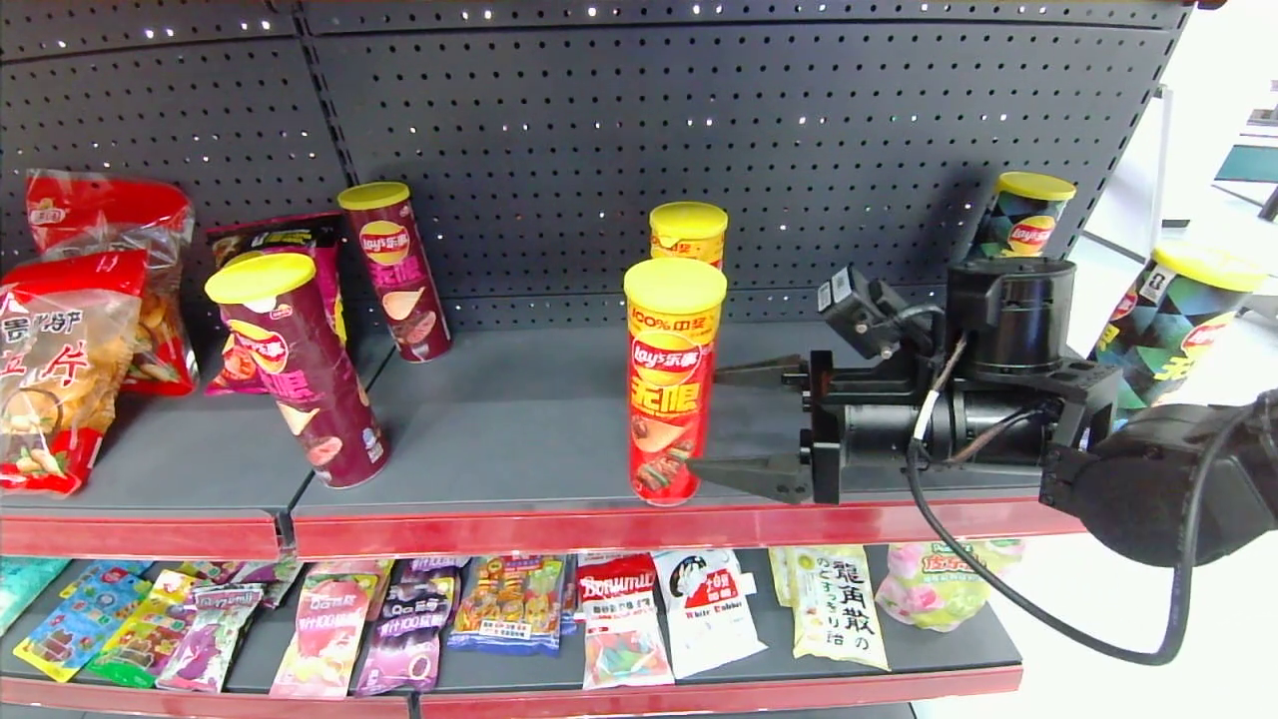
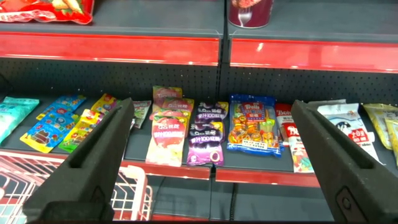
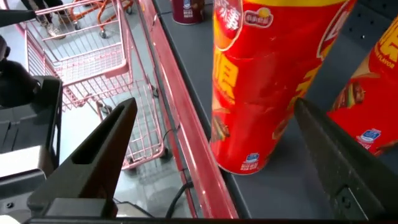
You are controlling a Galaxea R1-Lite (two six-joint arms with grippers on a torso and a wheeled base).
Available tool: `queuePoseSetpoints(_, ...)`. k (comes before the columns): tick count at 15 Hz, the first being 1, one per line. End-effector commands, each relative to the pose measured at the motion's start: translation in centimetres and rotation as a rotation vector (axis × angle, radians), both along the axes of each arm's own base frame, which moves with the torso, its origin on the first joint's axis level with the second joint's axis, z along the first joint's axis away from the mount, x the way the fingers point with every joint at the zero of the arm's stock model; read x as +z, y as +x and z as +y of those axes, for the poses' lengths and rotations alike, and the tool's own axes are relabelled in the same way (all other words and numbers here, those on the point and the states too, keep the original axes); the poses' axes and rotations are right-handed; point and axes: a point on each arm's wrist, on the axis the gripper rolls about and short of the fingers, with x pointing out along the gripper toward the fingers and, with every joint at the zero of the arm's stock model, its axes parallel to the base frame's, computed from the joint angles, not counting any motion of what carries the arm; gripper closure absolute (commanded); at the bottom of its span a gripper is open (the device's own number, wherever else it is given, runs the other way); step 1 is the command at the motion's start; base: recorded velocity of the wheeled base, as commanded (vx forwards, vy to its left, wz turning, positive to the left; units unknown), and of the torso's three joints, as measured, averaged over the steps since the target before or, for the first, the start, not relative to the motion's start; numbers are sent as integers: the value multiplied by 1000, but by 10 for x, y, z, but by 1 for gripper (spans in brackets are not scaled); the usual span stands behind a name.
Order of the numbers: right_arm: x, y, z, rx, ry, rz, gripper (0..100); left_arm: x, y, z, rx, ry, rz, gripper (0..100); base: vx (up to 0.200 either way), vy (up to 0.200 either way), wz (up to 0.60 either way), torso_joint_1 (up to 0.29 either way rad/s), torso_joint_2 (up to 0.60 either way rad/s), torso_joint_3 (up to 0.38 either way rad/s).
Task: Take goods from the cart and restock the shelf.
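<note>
Bright overhead light, pinpoints glinted through holes in the pegboard (image 1: 599,120) (mostly upper frame), head view's right edge blew out white, red shelf lip (image 1: 499,529) gleamed, lines bowed toward edges.

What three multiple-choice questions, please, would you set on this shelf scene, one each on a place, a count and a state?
1. Where on the grey upper shelf does the nearer red cylindrical chip can with a yellow lid stand?
A. At the front edge
B. Against the back wall
C. At the far left end

2. How many red cans with yellow lids stand on that shelf?
A. One
B. Two
C. Four

3. What state is the right claw in?
A. Shut on the can
B. Shut on nothing
C. Open

Answers:
1 A: its base sits right by the red shelf lip.
2 B: a second red can stands behind the first.
3 C: its fingers are spread wide at the nearer can.
</note>
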Motion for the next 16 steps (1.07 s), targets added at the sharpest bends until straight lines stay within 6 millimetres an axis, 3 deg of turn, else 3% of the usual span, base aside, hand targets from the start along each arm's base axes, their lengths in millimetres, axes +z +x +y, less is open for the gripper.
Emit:
queuePoseSetpoints(1,5,-5,-1,6,7,-16,0,0,0,0,1,0,2,0,0,0,0,0,0,0)
queuePoseSetpoints(4,-6,-8,-9,-25,-15,26,0,0,0,0,1,0,2,0,0,0,0,0,0,0)
queuePoseSetpoints(7,-21,-10,-22,-244,-93,59,0,0,0,0,1,0,2,0,0,0,0,0,0,0)
queuePoseSetpoints(11,-28,2,-22,-460,-160,46,0,0,0,0,1,0,2,0,0,0,0,0,0,0)
queuePoseSetpoints(16,-46,17,-18,-515,-214,68,0,0,0,0,1,0,2,0,0,0,0,0,0,0)
